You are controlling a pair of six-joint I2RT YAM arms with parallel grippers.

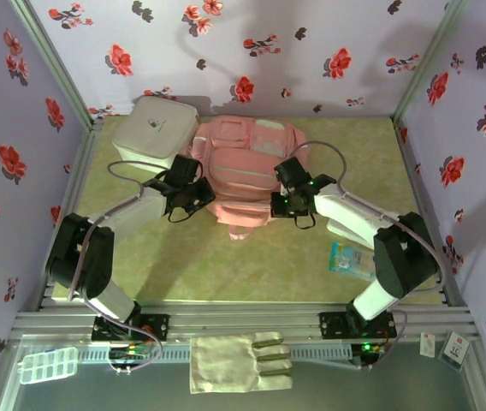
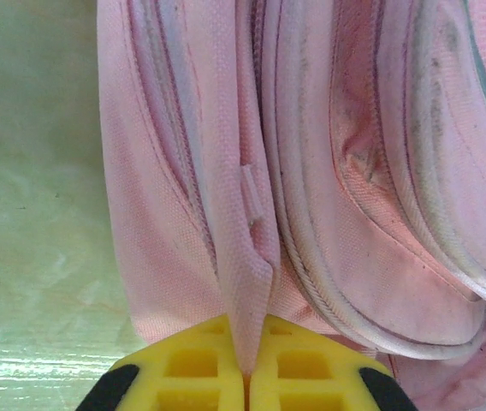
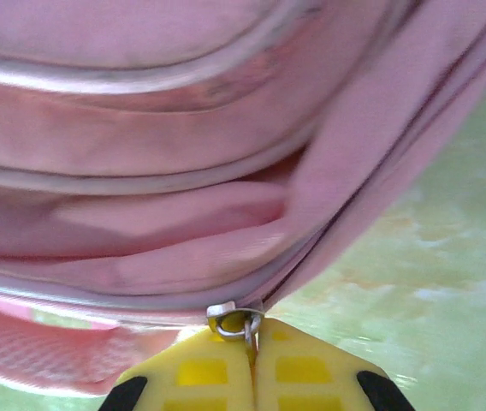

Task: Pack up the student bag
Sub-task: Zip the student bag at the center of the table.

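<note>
Right end effector (image 3: 251, 349) pinching zipper pull (image 3: 233, 321), left end effector (image 2: 247, 370) pinching student bag (image 2: 337, 171) fabric fold

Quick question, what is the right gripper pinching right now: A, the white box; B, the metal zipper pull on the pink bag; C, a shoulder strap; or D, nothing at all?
B: in the right wrist view, the right gripper has its yellow fingers shut together on the small metal zipper pull at the edge of the student bag.
</note>
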